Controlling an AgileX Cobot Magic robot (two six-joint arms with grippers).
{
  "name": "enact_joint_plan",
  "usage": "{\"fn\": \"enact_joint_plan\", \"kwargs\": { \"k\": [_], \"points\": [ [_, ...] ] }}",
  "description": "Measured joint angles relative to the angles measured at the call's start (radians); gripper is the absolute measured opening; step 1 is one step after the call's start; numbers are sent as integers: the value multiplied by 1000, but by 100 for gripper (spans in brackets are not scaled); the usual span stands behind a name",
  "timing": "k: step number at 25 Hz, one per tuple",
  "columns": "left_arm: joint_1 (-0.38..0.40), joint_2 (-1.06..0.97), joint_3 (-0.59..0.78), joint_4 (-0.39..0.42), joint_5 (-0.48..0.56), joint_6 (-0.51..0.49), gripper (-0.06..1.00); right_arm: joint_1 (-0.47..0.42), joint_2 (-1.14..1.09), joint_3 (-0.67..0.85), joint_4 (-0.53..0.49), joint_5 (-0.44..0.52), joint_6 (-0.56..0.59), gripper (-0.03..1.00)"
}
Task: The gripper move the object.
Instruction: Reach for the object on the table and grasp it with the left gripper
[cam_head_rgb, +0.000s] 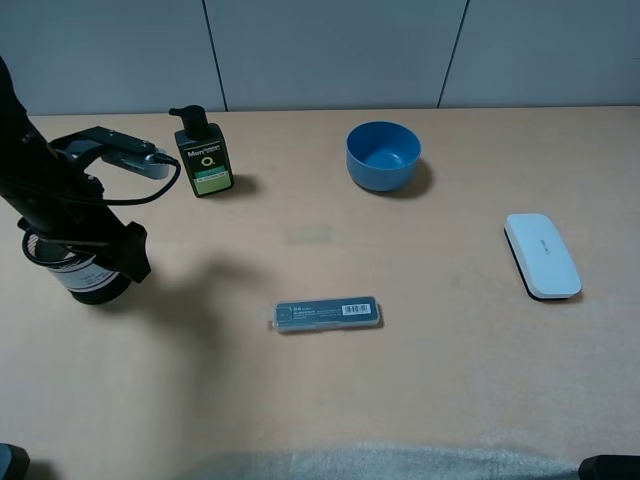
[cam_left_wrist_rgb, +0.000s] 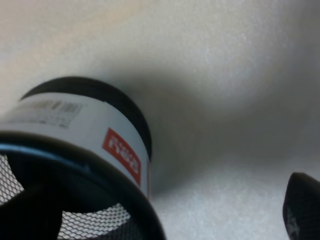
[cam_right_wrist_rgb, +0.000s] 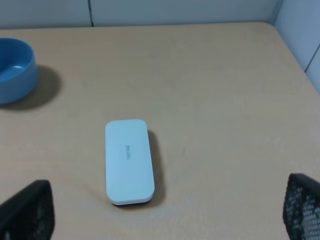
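Note:
The black wire-mesh pen cup (cam_head_rgb: 82, 276) with a white label and red marks stands upright on the table at the far left. My left gripper (cam_head_rgb: 90, 258) is down over it. One dark finger (cam_head_rgb: 131, 256) shows just right of the cup; the other is hidden. In the left wrist view the cup's label (cam_left_wrist_rgb: 87, 131) and rim fill the picture's left, and one fingertip (cam_left_wrist_rgb: 303, 210) stands well apart from the cup wall, so the left gripper (cam_left_wrist_rgb: 162, 216) is open. My right gripper (cam_right_wrist_rgb: 162, 215) is open and empty, over the table near a white case.
A dark pump bottle (cam_head_rgb: 205, 160) stands behind the cup. A blue bowl (cam_head_rgb: 383, 155) is at the back centre, also in the right wrist view (cam_right_wrist_rgb: 15, 70). A grey flat box (cam_head_rgb: 328, 314) lies mid-table. A white case (cam_head_rgb: 542, 255) (cam_right_wrist_rgb: 128, 160) lies at the right.

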Motion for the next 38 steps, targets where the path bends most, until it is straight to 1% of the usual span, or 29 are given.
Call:
{"fn": "enact_joint_plan", "kwargs": {
  "k": [6,14,17,19,21,23,28,29,38],
  "points": [
    [0,1,1,25,-4,0,88,0,0,0,0,0,0,69],
    [0,59,1,26,-2,17,85,0,0,0,0,1,0,69],
    [0,66,1,26,-2,18,82,0,0,0,0,1,0,69],
    [0,66,1,26,-2,18,78,0,0,0,0,1,0,69],
    [0,66,1,26,-2,18,68,0,0,0,0,1,0,69],
    [0,66,1,26,-2,18,54,0,0,0,0,1,0,69],
    [0,66,1,26,-6,18,15,0,0,0,0,1,0,69],
    [0,66,1,26,-6,18,10,0,0,0,0,1,0,69],
    [0,66,1,39,-7,20,9,0,0,0,0,0,0,69]
  ]
}}
